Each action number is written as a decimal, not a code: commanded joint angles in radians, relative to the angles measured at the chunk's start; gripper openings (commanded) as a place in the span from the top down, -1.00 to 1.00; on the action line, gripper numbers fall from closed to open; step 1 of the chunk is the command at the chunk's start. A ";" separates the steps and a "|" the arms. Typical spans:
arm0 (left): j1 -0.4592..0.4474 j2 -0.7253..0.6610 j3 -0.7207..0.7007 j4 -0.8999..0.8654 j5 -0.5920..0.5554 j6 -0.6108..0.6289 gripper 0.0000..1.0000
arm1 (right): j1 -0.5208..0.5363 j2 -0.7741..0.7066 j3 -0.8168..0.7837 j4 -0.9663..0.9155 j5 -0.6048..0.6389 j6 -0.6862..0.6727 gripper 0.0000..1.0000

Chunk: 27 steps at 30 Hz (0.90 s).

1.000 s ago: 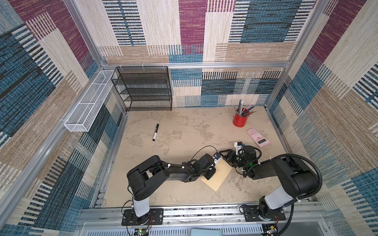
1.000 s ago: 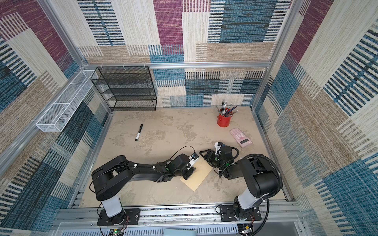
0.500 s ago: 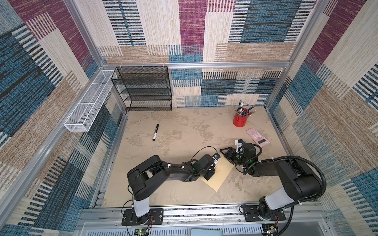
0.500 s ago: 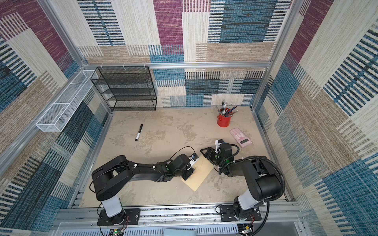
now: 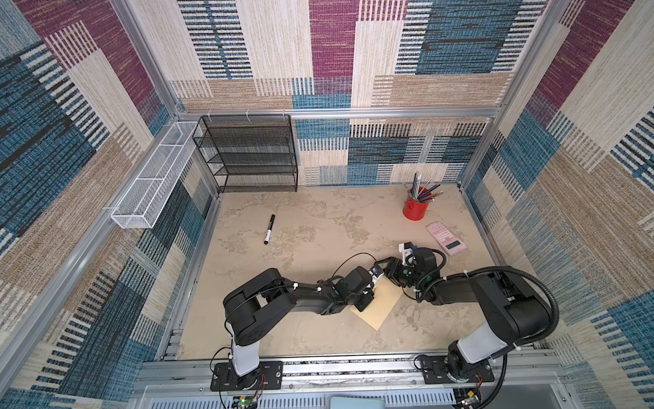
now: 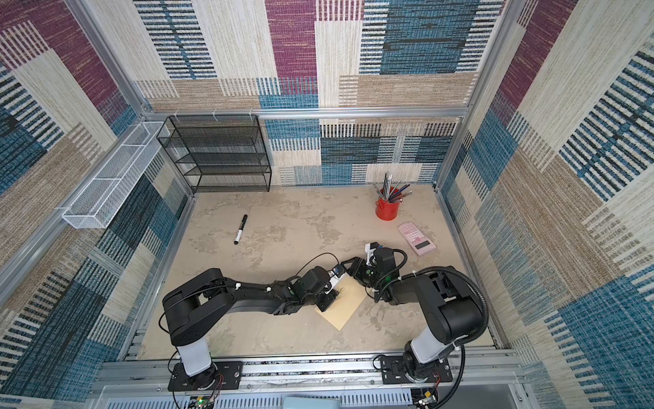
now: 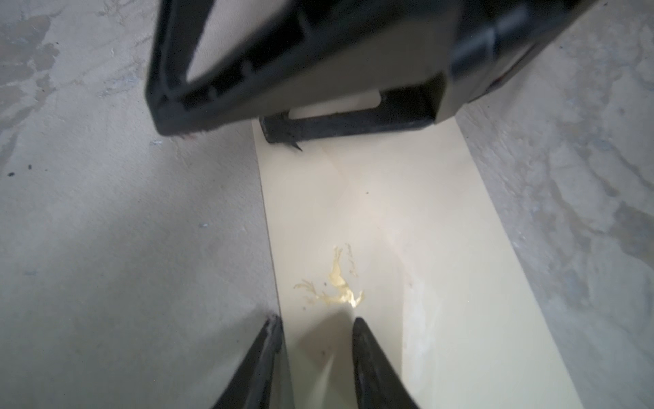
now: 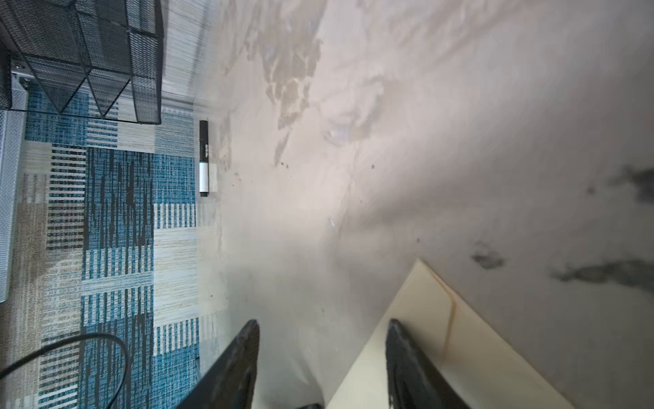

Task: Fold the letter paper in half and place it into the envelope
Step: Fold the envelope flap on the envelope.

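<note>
Since the earlier frames the right gripper has shifted only a touch at the far end of the envelope. The left arm and envelope have shifted slightly to the right.

Top views: envelope lies flat on the table between the two arms. The left gripper is at its edge toward the left arm, the right one at the far end. No letter paper visible as such; possibly already inside, can't tell.

Left wrist: left gripper's fingers apart, nothing clamped, tips down at the envelope's long edge, one on it and one just off. The right gripper's lower finger lies across the far end, with a white sliver behind it, unclear what.

Right wrist: right jaws apart, bare table between them, one finger against the envelope corner.

Judgement: thin, light, floppy paper, likely to slide on the smooth top. Pin the body and take the mouth edge or flap gently; it creases easily.
</note>
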 commanded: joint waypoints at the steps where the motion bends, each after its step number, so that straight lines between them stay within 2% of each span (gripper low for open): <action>1: 0.000 0.014 -0.001 -0.112 0.005 0.008 0.26 | 0.003 0.033 -0.008 0.046 -0.007 0.025 -0.18; 15: -0.008 -0.058 -0.061 -0.156 -0.044 0.011 0.26 | 0.003 0.074 -0.018 0.049 0.065 0.049 -0.18; 24: -0.031 -0.173 -0.202 -0.161 -0.078 -0.065 0.27 | 0.003 0.071 0.002 0.037 0.074 0.047 -0.18; 27: -0.033 -0.273 -0.299 -0.108 -0.090 -0.091 0.27 | 0.003 0.071 0.018 0.030 0.070 0.044 -0.19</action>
